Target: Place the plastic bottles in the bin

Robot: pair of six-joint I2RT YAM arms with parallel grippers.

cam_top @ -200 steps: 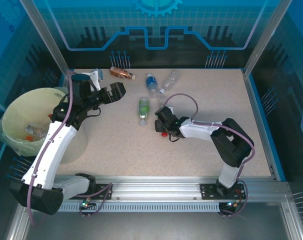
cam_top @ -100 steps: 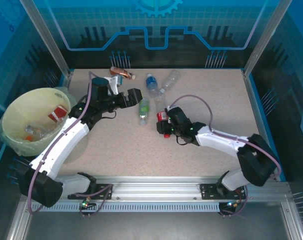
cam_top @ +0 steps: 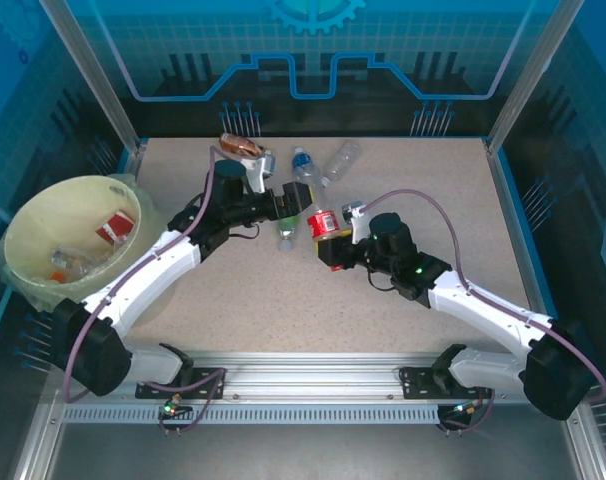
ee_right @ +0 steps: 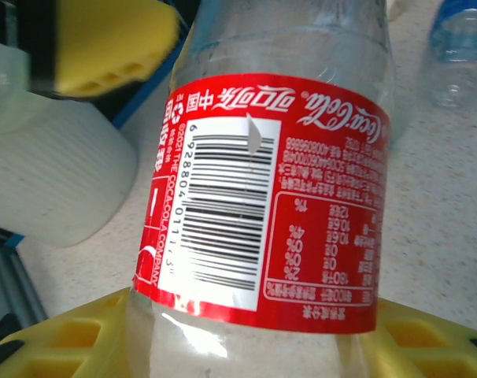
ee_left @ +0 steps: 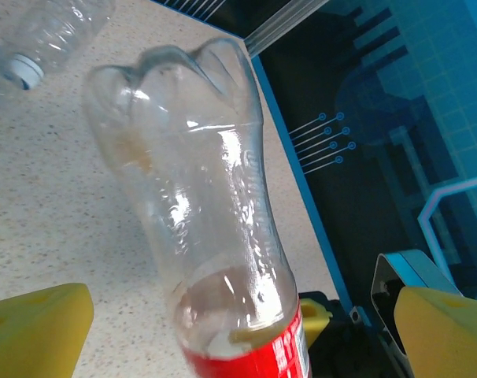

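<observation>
Right hand (cam_top: 333, 248) is clamped on the red-label bottle (cam_top: 323, 222). Its yellow fingers (ee_right: 65, 342) press the clear body on either side, next to the label's edge. This is near the middle of the worktop (cam_top: 433, 200).

Left hand (cam_top: 289, 200) stands wide, just beside the right hand on the bin side. In the left wrist view the bottle runs up between its two yellow fingers (ee_left: 34, 331) and touches neither. The lobed base is at the top of that view and the label at the bottom edge. The bottle is clear and uncrushed.

A green-label bottle (cam_top: 287, 228) lies on the worktop just beside the left hand, partly hidden by it. Farther back lie a blue-label bottle (cam_top: 303, 166) and a plain bottle (cam_top: 341, 158), close together. A brown bottle (cam_top: 241, 146) lies near the far edge.

The bin (cam_top: 23, 215) stands at the left edge of the worktop, well apart from the held bottle. Inside it are a red-labelled piece (cam_top: 113, 230) and a crushed bottle (cam_top: 68, 263).
</observation>
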